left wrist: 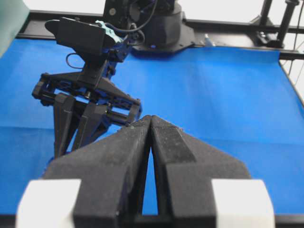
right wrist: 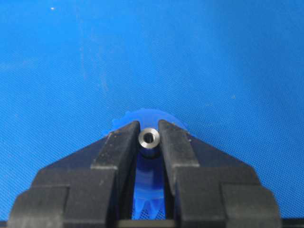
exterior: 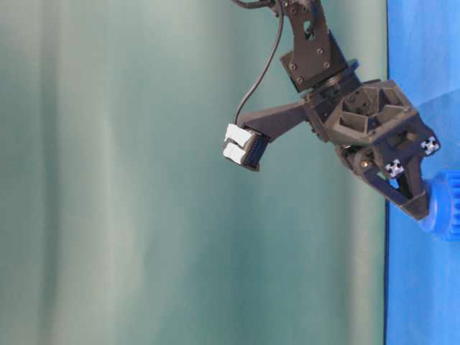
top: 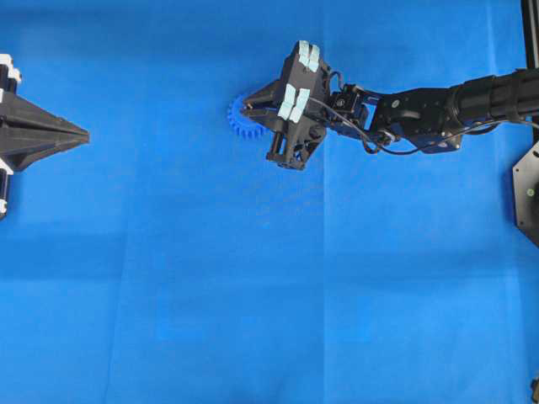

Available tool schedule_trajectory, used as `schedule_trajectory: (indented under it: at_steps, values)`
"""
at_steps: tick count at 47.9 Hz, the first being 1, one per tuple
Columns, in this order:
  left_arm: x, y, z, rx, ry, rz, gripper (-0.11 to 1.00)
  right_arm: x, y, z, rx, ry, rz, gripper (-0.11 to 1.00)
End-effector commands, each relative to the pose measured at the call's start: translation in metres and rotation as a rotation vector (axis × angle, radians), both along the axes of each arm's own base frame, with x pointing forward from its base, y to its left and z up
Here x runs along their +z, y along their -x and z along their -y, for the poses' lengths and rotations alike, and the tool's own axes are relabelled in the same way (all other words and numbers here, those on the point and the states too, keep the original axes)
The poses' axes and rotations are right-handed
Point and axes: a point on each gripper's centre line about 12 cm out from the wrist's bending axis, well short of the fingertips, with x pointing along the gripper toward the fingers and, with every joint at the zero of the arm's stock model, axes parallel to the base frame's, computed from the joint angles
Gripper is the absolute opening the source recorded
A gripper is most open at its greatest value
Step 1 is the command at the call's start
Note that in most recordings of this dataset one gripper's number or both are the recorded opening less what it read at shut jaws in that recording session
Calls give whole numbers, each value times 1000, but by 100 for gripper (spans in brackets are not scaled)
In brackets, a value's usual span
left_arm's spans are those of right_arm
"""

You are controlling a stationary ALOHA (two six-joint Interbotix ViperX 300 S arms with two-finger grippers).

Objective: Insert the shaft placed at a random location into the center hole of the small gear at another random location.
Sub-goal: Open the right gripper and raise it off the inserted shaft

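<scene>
Right gripper fingertips clamp the shaft upright directly above the small gear on blue cloth.

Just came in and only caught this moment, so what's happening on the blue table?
The right gripper is shut on the shaft, a small silvery pin whose shiny end shows between its fingertips. It holds the pin right over the small gear, which lies on the blue table. Whether the pin has entered the center hole cannot be seen, since the pin and fingers cover the hub. The left gripper sits shut at the table's left side, holding nothing.
</scene>
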Motion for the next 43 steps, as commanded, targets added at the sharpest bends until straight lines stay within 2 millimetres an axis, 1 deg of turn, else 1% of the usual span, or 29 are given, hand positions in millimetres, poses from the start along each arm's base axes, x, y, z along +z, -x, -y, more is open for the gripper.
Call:
schedule_trajectory:
  at_steps: [1,4,6,9,17,19,21,27,43]
  values:
    - [4,-1,0,2,1,12,0,10,-5,0,2,5,29,3]
    - [4,-1,0,2,1,11,0,10,-5,0,1,2,28,8]
    - [4,-1,0,2,1,11,0,12,-5,0,1,2,30,15]
    - [4,-1,0,2,1,11,0,13,-6,-1,3,0,29,30]
    - [3,-1,0,2,1,9,0,25,-5,-1,3,-4,38,78]
    - [5,-1,0,2,1,14,0,30,-4,-1,3,-4,46,86]
    - [4,-1,0,2,1,11,0,34,-4,-1,6,0,51,86]
    - [5,-1,0,2,1,14,0,54,-2,-2,11,11,86,79]
    - [4,-1,0,2,1,12,0,108,9,-7,27,28,160,79]
